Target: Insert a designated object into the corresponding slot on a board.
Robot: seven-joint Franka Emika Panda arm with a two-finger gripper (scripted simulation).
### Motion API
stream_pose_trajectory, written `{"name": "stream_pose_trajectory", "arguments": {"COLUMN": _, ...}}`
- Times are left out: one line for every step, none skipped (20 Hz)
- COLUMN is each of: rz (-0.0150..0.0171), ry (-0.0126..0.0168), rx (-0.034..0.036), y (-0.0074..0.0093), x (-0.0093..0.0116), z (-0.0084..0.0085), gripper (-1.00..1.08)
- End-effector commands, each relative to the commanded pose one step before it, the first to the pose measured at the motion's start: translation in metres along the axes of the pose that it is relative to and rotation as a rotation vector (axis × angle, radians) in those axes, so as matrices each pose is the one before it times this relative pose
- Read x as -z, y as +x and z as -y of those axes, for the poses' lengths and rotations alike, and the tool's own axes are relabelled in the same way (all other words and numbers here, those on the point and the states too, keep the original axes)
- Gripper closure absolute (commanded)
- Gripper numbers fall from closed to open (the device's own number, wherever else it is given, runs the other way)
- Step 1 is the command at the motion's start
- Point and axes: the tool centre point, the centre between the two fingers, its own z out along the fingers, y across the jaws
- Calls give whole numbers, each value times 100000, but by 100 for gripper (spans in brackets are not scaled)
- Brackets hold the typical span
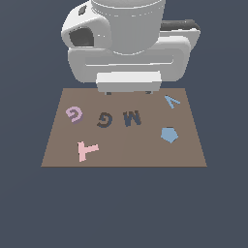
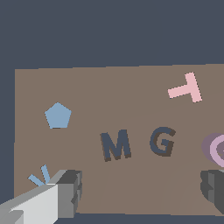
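Arm parked over the far edge of the board, the G block lying untouched.

The pinkish-lilac G block (image 1: 74, 114) lies flat on the brown board (image 1: 126, 152), toward the exterior view's left, well apart from the gripper (image 2: 142, 192), whose 2 fingers (image 2: 70, 192) are spread wide with nothing between them. In the wrist view the block sits just beside one fingertip, not between the pair. The dark G-shaped slot (image 1: 104, 119) is near the board's middle, next to an M-shaped recess (image 1: 131, 118). A pink T (image 1: 87, 150), a blue pentagon (image 1: 169, 135) and a blue V (image 1: 172, 101) also rest on the board.
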Motion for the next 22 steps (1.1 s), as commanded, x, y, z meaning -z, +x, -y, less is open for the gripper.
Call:
{"name": "stream_pose_trajectory", "arguments": {"rz": 0, "ry": 0, "rx": 0, "y": 0, "x": 0, "z": -1, "gripper": -92}}
{"name": "stream_pose_trajectory", "arguments": {"rz": 3, "ry": -4, "rx": 69, "y": -7, "x": -10, "z": 2, "gripper": -92}}
{"name": "stream_pose_trajectory", "arguments": {"rz": 7, "ry": -4, "rx": 119, "y": -20, "x": -27, "z": -49, "gripper": -92}}
{"name": "stream_pose_trajectory", "arguments": {"rz": 14, "ry": -9, "rx": 239, "y": -34, "x": -47, "z": -57, "gripper": -92}}
{"name": "stream_pose_trajectory", "arguments": {"rz": 19, "ry": -12, "rx": 330, "y": -47, "x": -66, "z": -83, "gripper": -92}}
{"name": "stream_pose_trajectory", "arguments": {"rz": 25, "ry": -15, "rx": 419, "y": -60, "x": -84, "z": -110, "gripper": -92}}
{"name": "stream_pose_trajectory", "arguments": {"rz": 30, "ry": -19, "rx": 516, "y": -73, "x": -103, "z": -132, "gripper": -92}}
{"name": "stream_pose_trajectory", "arguments": {"rz": 36, "ry": -22, "rx": 612, "y": -86, "x": -122, "z": -153, "gripper": -92}}
{"name": "stream_pose_trajectory", "arguments": {"rz": 42, "ry": -26, "rx": 706, "y": -99, "x": -140, "z": -177, "gripper": -92}}
{"name": "stream_pose_trajectory", "arguments": {"rz": 47, "ry": -29, "rx": 794, "y": -112, "x": -159, "z": -203, "gripper": -92}}
{"name": "stream_pose_trajectory", "arguments": {"rz": 52, "ry": -32, "rx": 888, "y": -125, "x": -177, "z": -226, "gripper": -92}}
{"name": "stream_pose_trajectory", "arguments": {"rz": 58, "ry": -36, "rx": 984, "y": -138, "x": -196, "z": -247, "gripper": -92}}
{"name": "stream_pose_trajectory", "arguments": {"rz": 63, "ry": -39, "rx": 1072, "y": -150, "x": -214, "z": -273, "gripper": -92}}
{"name": "stream_pose_trajectory", "arguments": {"rz": 68, "ry": -42, "rx": 1164, "y": -163, "x": -233, "z": -297, "gripper": -92}}
{"name": "stream_pose_trajectory", "arguments": {"rz": 74, "ry": -45, "rx": 1257, "y": -175, "x": -251, "z": -319, "gripper": -92}}
{"name": "stream_pose_trajectory", "arguments": {"rz": 79, "ry": -49, "rx": 1346, "y": -187, "x": -269, "z": -344, "gripper": -92}}
{"name": "stream_pose_trajectory", "arguments": {"rz": 84, "ry": -52, "rx": 1438, "y": -199, "x": -288, "z": -367, "gripper": -92}}
{"name": "stream_pose_trajectory", "arguments": {"rz": 90, "ry": -55, "rx": 1530, "y": -211, "x": -306, "z": -391, "gripper": -92}}
{"name": "stream_pose_trajectory", "arguments": {"rz": 95, "ry": -58, "rx": 1621, "y": -223, "x": -325, "z": -415, "gripper": -92}}
{"name": "stream_pose_trajectory", "arguments": {"rz": 100, "ry": -62, "rx": 1713, "y": -235, "x": -343, "z": -439, "gripper": -92}}
{"name": "stream_pose_trajectory", "arguments": {"rz": 105, "ry": -65, "rx": 1804, "y": -247, "x": -362, "z": -464, "gripper": -92}}
{"name": "stream_pose_trajectory", "arguments": {"rz": 111, "ry": -69, "rx": 1898, "y": -258, "x": -381, "z": -489, "gripper": -92}}
